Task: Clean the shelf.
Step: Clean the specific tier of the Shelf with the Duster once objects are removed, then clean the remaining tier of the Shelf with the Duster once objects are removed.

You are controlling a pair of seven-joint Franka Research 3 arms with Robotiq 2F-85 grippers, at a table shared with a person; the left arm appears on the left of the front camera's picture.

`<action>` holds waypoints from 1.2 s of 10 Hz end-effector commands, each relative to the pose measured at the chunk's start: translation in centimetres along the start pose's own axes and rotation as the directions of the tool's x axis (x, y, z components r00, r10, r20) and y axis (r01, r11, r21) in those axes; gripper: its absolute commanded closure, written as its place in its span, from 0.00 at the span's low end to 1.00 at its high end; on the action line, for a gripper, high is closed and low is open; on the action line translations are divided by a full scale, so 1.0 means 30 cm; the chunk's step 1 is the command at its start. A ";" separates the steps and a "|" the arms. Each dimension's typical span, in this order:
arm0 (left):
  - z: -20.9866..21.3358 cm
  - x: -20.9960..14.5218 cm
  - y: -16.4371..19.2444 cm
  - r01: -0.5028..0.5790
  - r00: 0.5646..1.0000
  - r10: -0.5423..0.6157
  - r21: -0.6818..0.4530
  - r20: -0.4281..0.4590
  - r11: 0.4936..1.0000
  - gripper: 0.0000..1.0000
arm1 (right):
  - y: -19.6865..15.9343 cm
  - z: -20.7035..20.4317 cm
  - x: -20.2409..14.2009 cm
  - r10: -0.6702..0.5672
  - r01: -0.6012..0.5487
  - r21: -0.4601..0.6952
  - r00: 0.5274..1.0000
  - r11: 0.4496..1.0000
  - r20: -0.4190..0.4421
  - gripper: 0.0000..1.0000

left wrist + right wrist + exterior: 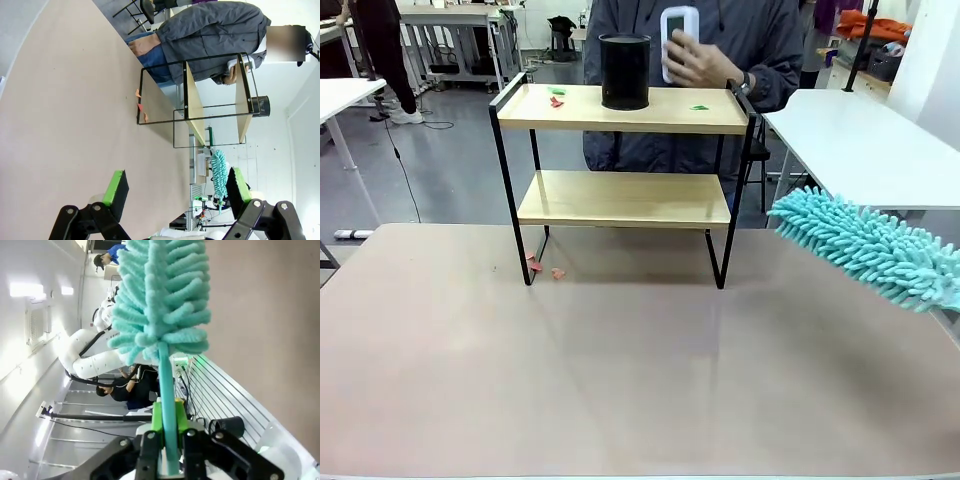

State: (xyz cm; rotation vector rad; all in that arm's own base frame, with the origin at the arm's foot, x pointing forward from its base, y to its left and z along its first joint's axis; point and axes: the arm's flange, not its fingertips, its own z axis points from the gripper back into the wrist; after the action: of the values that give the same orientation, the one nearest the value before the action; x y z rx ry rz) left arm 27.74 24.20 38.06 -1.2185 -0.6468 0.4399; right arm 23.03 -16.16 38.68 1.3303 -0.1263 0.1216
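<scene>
Pinkish worktop [620, 380] w/ shelf [625, 198] at far ctr, person behind.
Right tool [168, 424] clenched on teal duster [865, 248] handle, off to shelf's right, apart from it; left tool [177, 189] released, holds nothing. Paper scraps [556, 100] lie on top board beside black cup [624, 70]: wiping judged not yet begun.

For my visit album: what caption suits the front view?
Fluffy teal duster at the right edge, facing a two-tier shelf with a black cup and scraps on top.
</scene>
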 end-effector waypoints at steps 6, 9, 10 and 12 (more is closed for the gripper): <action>-0.011 -0.015 -0.001 0.020 1.000 -0.020 -0.023 0.011 1.000 0.00 | 0.045 0.012 -0.022 0.050 -0.050 0.015 0.999 0.999 0.001 0.88; -0.011 -0.015 -0.001 0.020 1.000 -0.020 -0.023 0.011 1.000 0.00 | 0.045 0.012 -0.022 0.050 -0.050 0.015 0.999 0.999 0.001 0.88; -0.011 -0.015 -0.001 0.020 1.000 -0.020 -0.023 0.011 1.000 0.00 | 0.045 0.012 -0.022 0.050 -0.050 0.015 0.999 0.999 0.001 0.88; -0.011 -0.015 -0.001 0.020 1.000 -0.020 -0.023 0.011 1.000 0.00 | 0.045 0.012 -0.022 0.050 -0.050 0.015 0.999 0.999 0.001 0.88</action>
State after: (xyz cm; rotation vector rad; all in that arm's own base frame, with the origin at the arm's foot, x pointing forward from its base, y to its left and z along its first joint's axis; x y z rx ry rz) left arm 27.74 24.19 38.06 -1.2186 -0.6468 0.4399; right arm 22.45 -16.11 39.64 1.3330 -0.1408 0.1380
